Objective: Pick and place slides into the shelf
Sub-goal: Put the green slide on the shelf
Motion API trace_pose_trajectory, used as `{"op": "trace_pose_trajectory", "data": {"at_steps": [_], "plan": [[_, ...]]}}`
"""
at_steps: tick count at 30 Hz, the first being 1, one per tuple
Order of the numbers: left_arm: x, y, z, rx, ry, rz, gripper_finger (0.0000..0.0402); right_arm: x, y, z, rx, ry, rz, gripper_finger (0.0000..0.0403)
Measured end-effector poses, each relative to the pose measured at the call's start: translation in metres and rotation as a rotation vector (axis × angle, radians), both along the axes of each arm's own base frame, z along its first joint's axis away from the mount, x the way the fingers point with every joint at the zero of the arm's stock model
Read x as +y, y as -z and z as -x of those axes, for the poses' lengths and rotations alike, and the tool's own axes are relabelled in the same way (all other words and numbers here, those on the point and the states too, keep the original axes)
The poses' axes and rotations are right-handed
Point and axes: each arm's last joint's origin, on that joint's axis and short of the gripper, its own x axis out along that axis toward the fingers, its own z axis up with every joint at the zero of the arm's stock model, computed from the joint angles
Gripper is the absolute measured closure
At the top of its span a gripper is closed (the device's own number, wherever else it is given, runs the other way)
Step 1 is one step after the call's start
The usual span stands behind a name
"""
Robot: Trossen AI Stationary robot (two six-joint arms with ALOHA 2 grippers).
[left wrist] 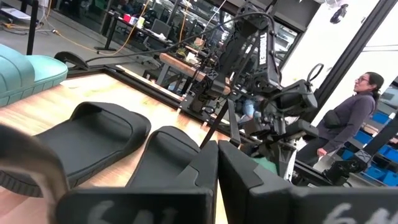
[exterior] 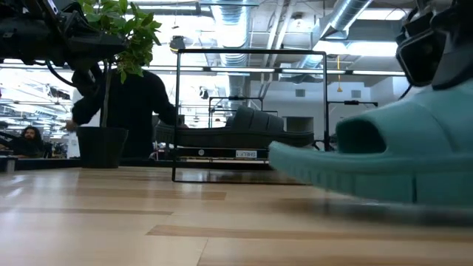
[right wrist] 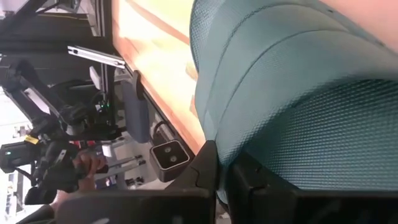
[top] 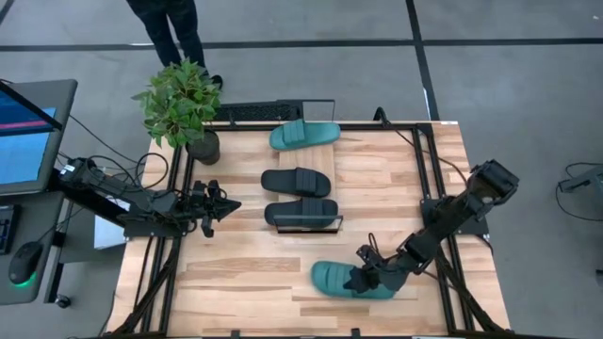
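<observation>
Just above the wooden table (top: 236, 273) hangs a teal slide (top: 341, 279) near the front edge, a little right of the middle, long axis crosswise, the right pincer (top: 364, 278) clamped together on its strap, while the shelf (top: 303, 179) lies beyond and the left pincer (top: 223, 203) waits shut.

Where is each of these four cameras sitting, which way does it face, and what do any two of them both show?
High view: overhead, looking straight down; both arms, left gripper idle and shut, right gripper on the near teal slide.
Low view: tabletop height, level across; that teal slide, the shelf.
Left wrist view: faces the black slides; own shut fingers.
Right wrist view: pressed against the teal slide, fingers shut on it.
Shared: high, low and right wrist views show this slide.
</observation>
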Motion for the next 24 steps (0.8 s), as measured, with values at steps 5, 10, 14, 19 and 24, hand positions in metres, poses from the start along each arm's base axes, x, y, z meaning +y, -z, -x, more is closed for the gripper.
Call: {"op": "trace_pose_trajectory", "data": {"at_steps": [5, 10, 14, 19, 24], "plan": [[0.000, 0.000, 0.000, 0.003, 0.000, 0.000, 0.0401, -0.010, -0.022, 0.011, 0.019, 0.000, 0.017, 0.0401], [0.000, 0.001, 0.000, 0.014, 0.001, 0.004, 0.0401, -0.020, -0.045, 0.027, 0.022, -0.008, 0.017, 0.0402], [0.000, 0.001, 0.000, 0.013, 0.001, 0.005, 0.0401, -0.026, -0.061, 0.044, 0.045, -0.016, -0.001, 0.0402], [0.000, 0.001, 0.000, 0.012, 0.001, 0.005, 0.0401, -0.034, -0.085, 0.066, 0.089, -0.036, 0.009, 0.0402], [0.000, 0.001, 0.000, 0.011, -0.001, 0.006, 0.0401, -0.050, -0.115, 0.080, 0.029, -0.045, 0.031, 0.0402]]}}
